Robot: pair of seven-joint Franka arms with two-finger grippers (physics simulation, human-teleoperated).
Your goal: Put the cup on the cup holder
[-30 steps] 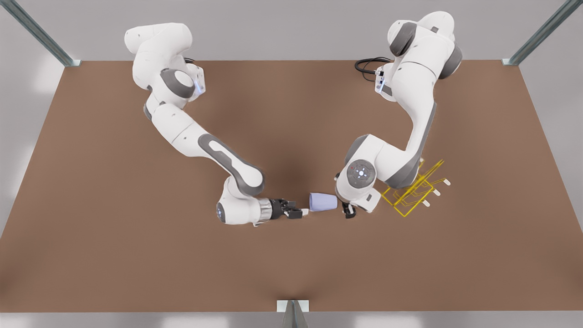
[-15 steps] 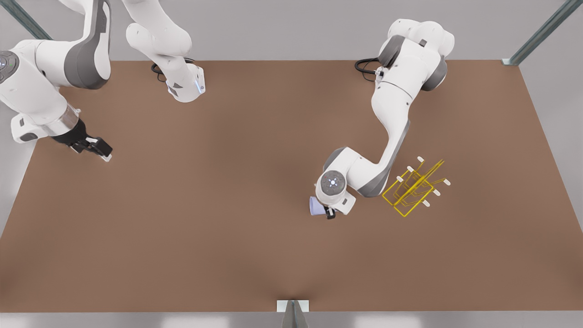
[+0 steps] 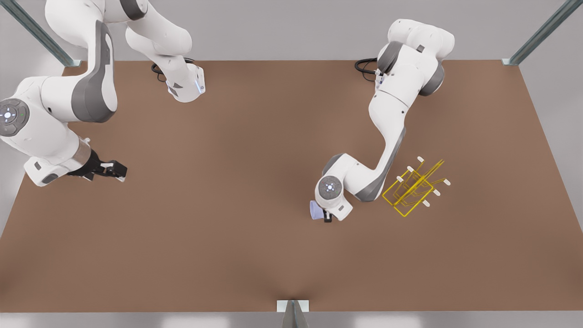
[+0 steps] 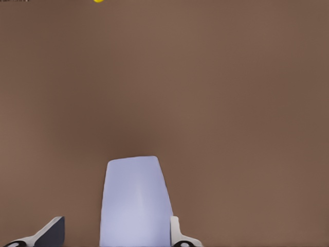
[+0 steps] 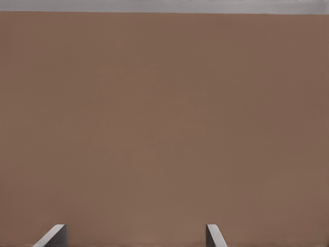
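Note:
The lavender-blue cup lies on its side on the brown table, half hidden under the arm on the front view's right. My left gripper points down over it. In the left wrist view the cup sits between the open fingers of the left gripper. One finger is against the cup's side and the other stands off with a gap. The yellow wire cup holder stands just beyond that arm, toward the front view's right. My right gripper waits open with nothing in it at the front view's far left, and also shows in its own view.
The brown table is bounded by metal frame posts at the far corners and a bracket at the near edge. The two arm bases stand along the far edge.
The right arm swung away from the cup to the front view's far left. The left gripper moved over the cup, which shifted a little toward the near edge.

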